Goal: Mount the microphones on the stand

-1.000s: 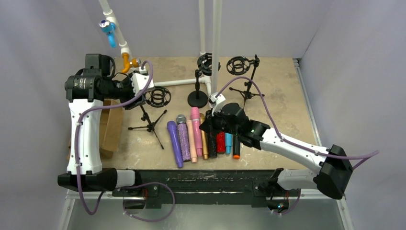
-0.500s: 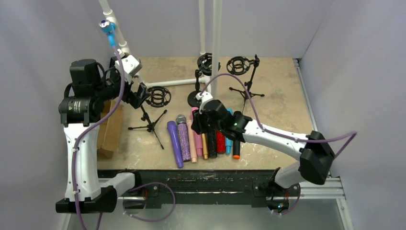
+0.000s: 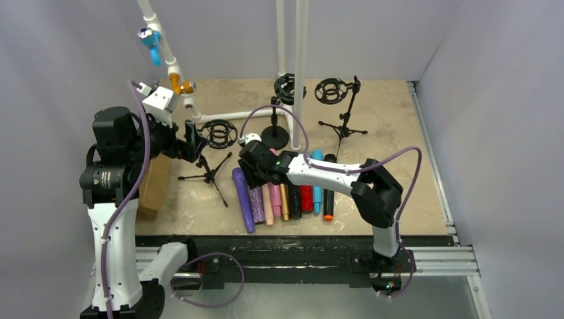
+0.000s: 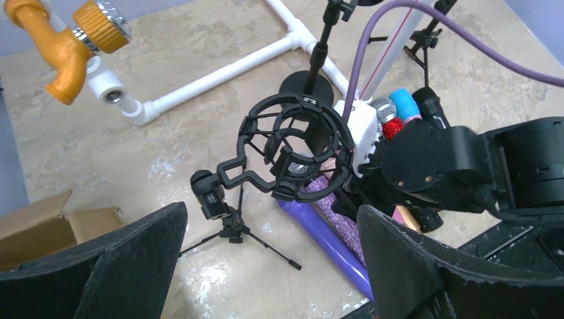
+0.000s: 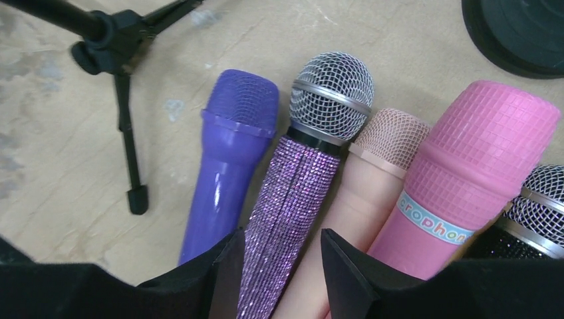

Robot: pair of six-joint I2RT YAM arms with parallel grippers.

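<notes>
Mics: row of microphones [image 3: 286, 199] lay side by side on the table [image 3: 399, 146] toward its near edge, none in a stand.
Stands: left tripod stand [image 3: 219, 134], round-base stand [image 3: 274, 136] and right tripod stand [image 3: 340, 96] all had empty rings.
Right gripper [image 5: 281, 259]: low over the left end of the row, jaws parted, one finger on each side of the purple glitter mic [image 5: 292, 193]. It did not look clamped.
Neighbours: purple mic [image 5: 229, 146] just left of it, peach mic [image 5: 372, 173] against its right side.
Left gripper [image 4: 271, 222]: jaws wide apart, holding nothing, hovering by the left tripod stand's ring.
Done: nothing attached yet, going by the views.
Left: picking, carrying and seating a mic for each ring.
Step in hand: probably the first grasp, on the purple glitter mic.
Note: more mics than rings in view.
</notes>
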